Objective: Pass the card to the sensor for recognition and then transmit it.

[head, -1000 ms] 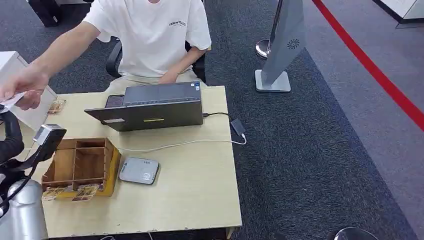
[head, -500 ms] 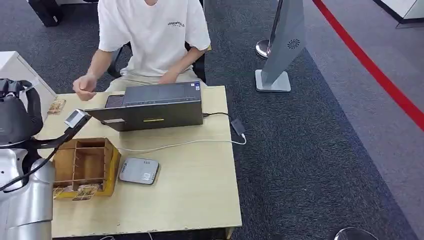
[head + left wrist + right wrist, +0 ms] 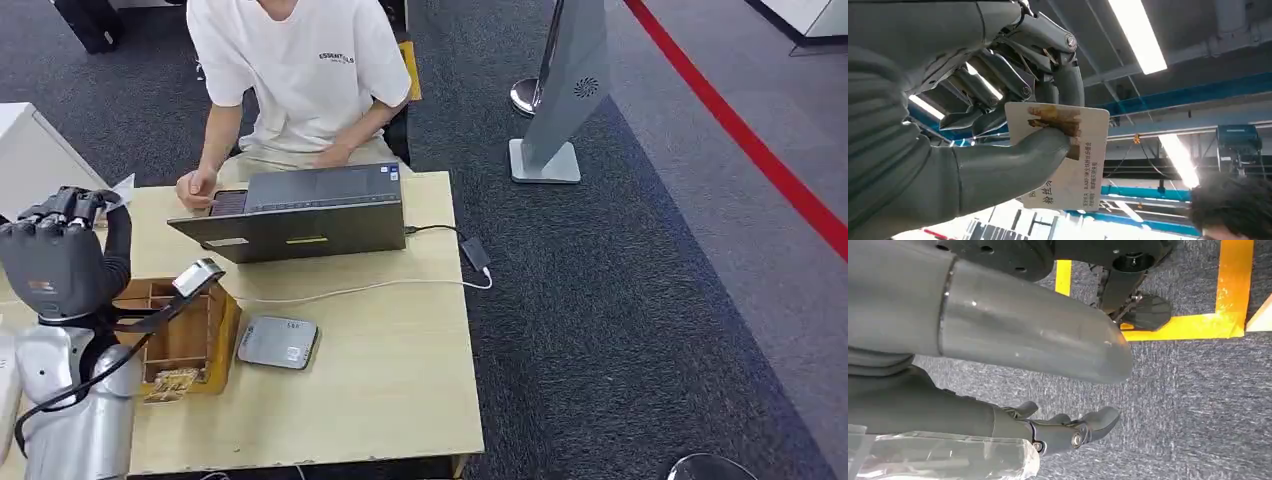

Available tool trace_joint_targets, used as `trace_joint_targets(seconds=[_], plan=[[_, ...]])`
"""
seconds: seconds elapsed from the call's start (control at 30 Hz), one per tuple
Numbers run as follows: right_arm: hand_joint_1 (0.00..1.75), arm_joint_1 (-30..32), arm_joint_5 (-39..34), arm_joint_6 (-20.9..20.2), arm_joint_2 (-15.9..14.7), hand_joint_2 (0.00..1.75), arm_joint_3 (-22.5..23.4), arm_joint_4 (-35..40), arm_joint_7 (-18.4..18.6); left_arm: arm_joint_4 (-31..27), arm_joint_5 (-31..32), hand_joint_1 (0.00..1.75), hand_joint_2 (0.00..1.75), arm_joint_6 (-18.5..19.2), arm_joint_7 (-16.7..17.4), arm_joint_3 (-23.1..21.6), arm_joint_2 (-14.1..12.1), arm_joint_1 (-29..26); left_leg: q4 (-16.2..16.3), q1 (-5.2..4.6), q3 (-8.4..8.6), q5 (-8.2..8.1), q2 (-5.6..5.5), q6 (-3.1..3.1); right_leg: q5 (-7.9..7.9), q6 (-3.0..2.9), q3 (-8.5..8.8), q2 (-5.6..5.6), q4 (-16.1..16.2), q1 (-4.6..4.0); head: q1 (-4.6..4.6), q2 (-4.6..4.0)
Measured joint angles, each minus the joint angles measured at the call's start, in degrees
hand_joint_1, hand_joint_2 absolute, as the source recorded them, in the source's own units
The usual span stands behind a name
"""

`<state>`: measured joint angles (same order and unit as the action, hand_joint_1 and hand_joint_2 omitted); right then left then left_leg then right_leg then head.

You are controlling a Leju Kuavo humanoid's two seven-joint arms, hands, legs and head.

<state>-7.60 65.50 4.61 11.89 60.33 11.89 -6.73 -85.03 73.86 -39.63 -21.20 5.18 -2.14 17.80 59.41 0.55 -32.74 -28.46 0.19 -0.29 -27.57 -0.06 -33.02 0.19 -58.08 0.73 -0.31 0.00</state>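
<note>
Left hand (image 3: 998,125) at left of the head view pinching a white printed card (image 3: 1068,155) under its thumb, right hand (image 3: 1068,432) hanging empty over grey carpet (image 3: 1188,400), fingers loosely apart, grey square sensor pad (image 3: 278,342) lower centre-left on the pale wooden table (image 3: 380,380)

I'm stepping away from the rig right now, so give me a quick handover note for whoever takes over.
Left hand: raised at the table's left side, pinching the card between thumb and fingers.
Right hand: hanging over the carpet, holding nothing, fingers loosely apart.
Sensor: the flat grey reader lies on the table beside the wooden box, in front of the laptop.
Done: card is in hand.
Left: bring the card down to the sensor, then pass it to the person seated behind the laptop.
</note>
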Motion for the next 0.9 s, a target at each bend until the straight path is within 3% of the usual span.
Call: trace_joint_targets(seconds=[0.17,0.37,0.57,0.9], plan=[[0.00,0.81,-1.16,0.72,0.00,0.00,0.55,0.00,-0.59,-6.72,1.88,1.75,1.75,0.00,3.80,-4.39,1.31,-8.16,-0.01,0.00,-0.03,-0.03,0.00,0.03,-0.02,0.02,-0.04,-0.01,0.01,0.00,0.00,0.00],[0.00,1.35,-1.57,0.81,0.00,0.00,0.87,0.00,-0.96,-7.23,1.16,1.75,1.75,0.24,7.95,-8.06,0.59,-12.08,-0.01,0.02,-0.03,0.01,-0.03,-0.01,-0.01,0.01,-0.04,-0.04,-0.01,-0.01,0.00,0.00],[0.00,1.40,-1.35,0.63,0.00,0.00,0.90,0.00,-1.07,-2.00,0.46,1.75,1.75,1.51,10.34,-9.07,-0.94,-11.92,-0.01,0.03,-0.02,0.05,-0.02,-0.02,0.03,-0.04,-0.04,-0.03,-0.02,-0.02,0.02,0.00],[0.00,1.36,-0.72,0.65,0.00,0.00,0.90,0.00,-0.66,9.67,1.57,1.75,1.75,1.42,9.90,-9.11,-1.75,-9.87,-0.01,0.02,-0.04,0.04,-0.02,-0.01,0.03,-0.04,-0.06,-0.02,-0.02,-0.01,0.02,0.00]])
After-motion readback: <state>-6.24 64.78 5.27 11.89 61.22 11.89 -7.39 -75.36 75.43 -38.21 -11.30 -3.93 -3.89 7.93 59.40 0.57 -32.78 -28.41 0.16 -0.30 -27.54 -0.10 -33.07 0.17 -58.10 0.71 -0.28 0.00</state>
